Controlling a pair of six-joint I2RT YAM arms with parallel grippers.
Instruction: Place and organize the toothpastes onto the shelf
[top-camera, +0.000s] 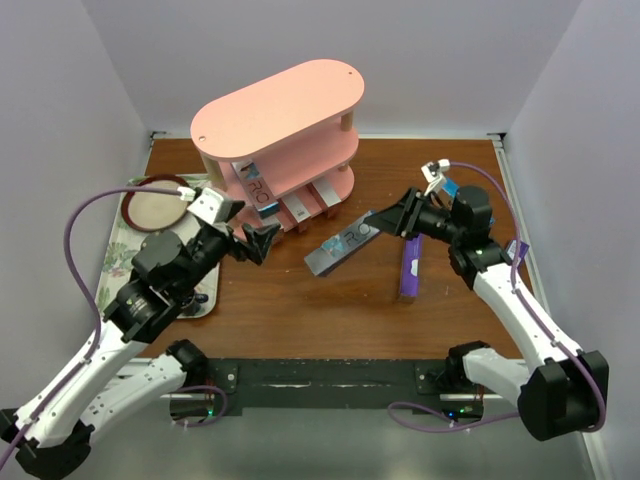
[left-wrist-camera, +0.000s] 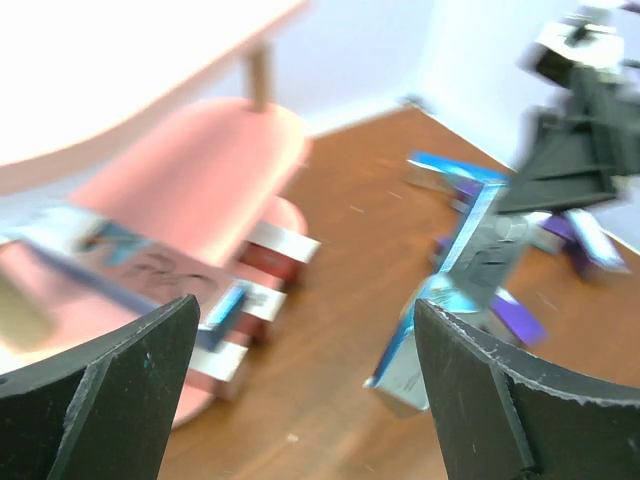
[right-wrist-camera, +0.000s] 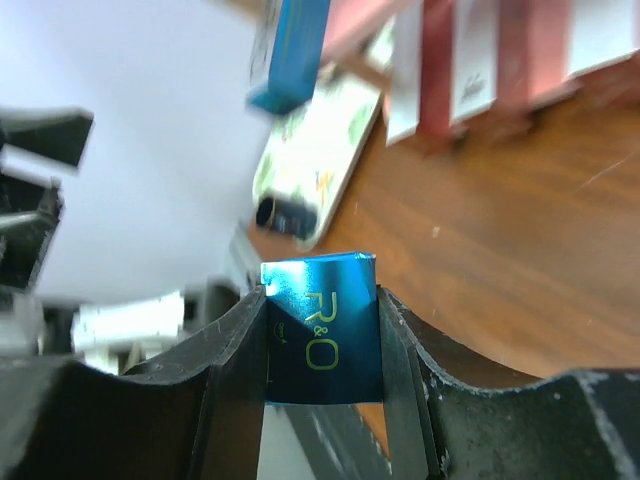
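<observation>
The right pincer (right-wrist-camera: 322, 300) is clamped across one end of a glossy blue slim cardboard toothpaste box (top-camera: 343, 245), which slants down toward the brown bench (top-camera: 300, 310) near the pink three-tier shelf (top-camera: 280, 110). The left pincer (left-wrist-camera: 305, 350) gapes wide, empty. The box looks light, crushable and probably slippery, so a mid-length grip seems steadier.

In the left wrist view the shelf (left-wrist-camera: 200, 170) is blurred and cut off at the top and left edges, the lettering on its boxes (left-wrist-camera: 150, 270) cannot be read, the blue box (right-wrist-camera: 322, 330) is partly covered by fingers (right-wrist-camera: 230, 380), and in the top external view the floral tray (top-camera: 118, 240) is partly hidden by the left arm (top-camera: 150, 290).
</observation>
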